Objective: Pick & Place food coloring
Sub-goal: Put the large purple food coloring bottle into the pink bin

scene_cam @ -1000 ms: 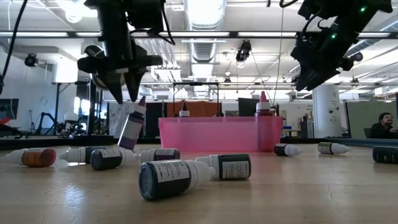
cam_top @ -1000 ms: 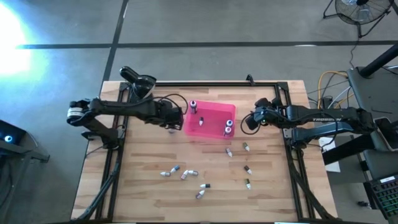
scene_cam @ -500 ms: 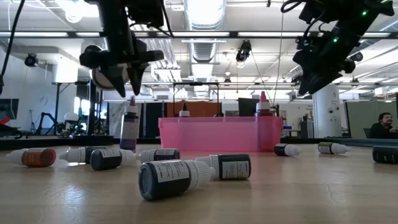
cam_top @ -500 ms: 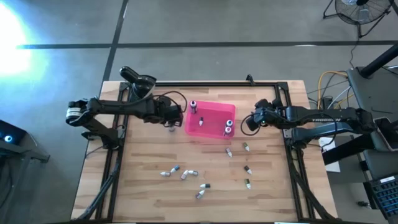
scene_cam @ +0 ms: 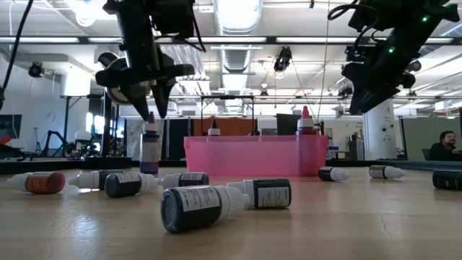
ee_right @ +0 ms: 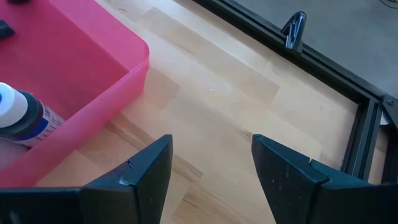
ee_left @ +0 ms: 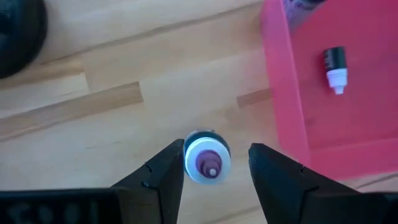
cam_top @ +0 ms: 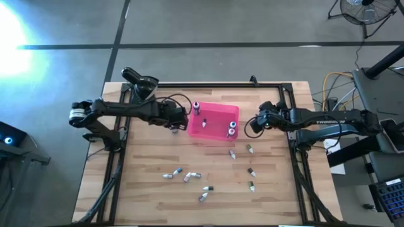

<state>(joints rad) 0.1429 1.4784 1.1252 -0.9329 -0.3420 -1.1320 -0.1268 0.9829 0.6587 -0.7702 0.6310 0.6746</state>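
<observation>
A dark food coloring bottle (scene_cam: 150, 148) stands upright on the wood just left of the pink tray (cam_top: 218, 116). My left gripper (scene_cam: 153, 108) hangs open right over it. In the left wrist view its white cap (ee_left: 207, 157) shows between the fingers (ee_left: 163, 168), not gripped. Four bottles are in the tray: one upright at the back left (cam_top: 196, 107), one lying (cam_top: 204, 123), two upright at the right wall (cam_top: 231, 129). Several more lie on the table (cam_top: 188, 176). My right gripper (cam_top: 250, 124) hovers open at the tray's right side.
A black metal frame (cam_top: 208, 84) runs around the table's back and sides. Loose bottles lie right of centre (cam_top: 250, 171) and near the front (cam_top: 205, 192). In the low view a person (scene_cam: 446, 144) sits far off at the right.
The bottle under my left gripper was tilted a second ago and now stands upright on the table. The left gripper shifted slightly above it. The right arm barely moved.
</observation>
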